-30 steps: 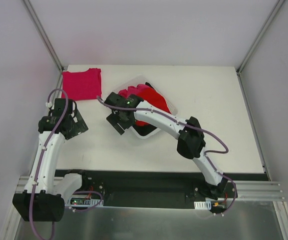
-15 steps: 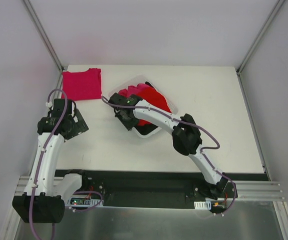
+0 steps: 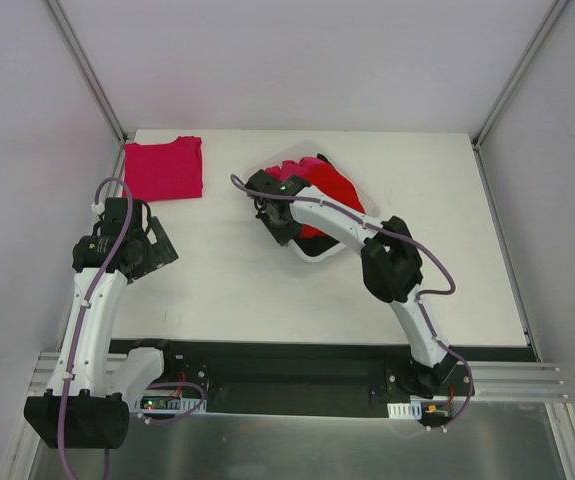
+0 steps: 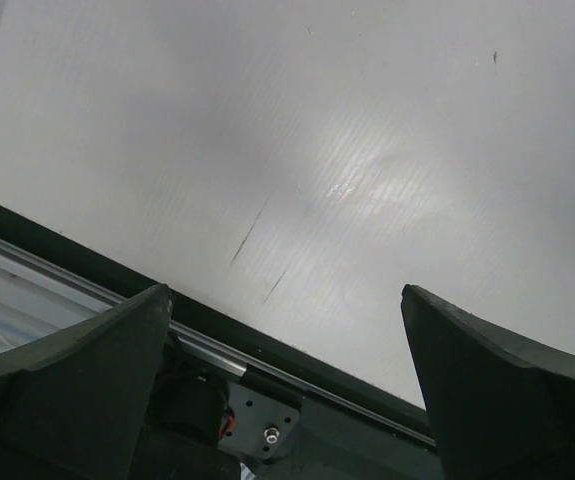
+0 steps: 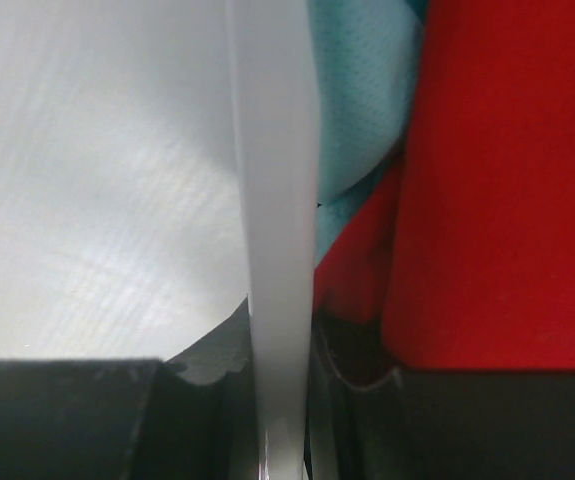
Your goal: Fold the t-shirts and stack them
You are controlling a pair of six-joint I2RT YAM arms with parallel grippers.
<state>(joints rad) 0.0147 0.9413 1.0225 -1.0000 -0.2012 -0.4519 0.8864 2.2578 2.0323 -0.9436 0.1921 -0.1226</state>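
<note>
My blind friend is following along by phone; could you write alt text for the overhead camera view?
The right arm's gripper grips the rim of a white plastic basket heaped with bright red cloth t-shirts mid-table. A folded magenta-pink t-shirt lies at the white table's far left corner; the left gripper hangs open over bare tabletop.

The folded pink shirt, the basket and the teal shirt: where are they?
folded pink shirt (image 3: 164, 170): top view, its middle.
basket (image 5: 272, 200): right wrist view, its white rim.
teal shirt (image 5: 367, 90): right wrist view, its mesh cloth.
</note>
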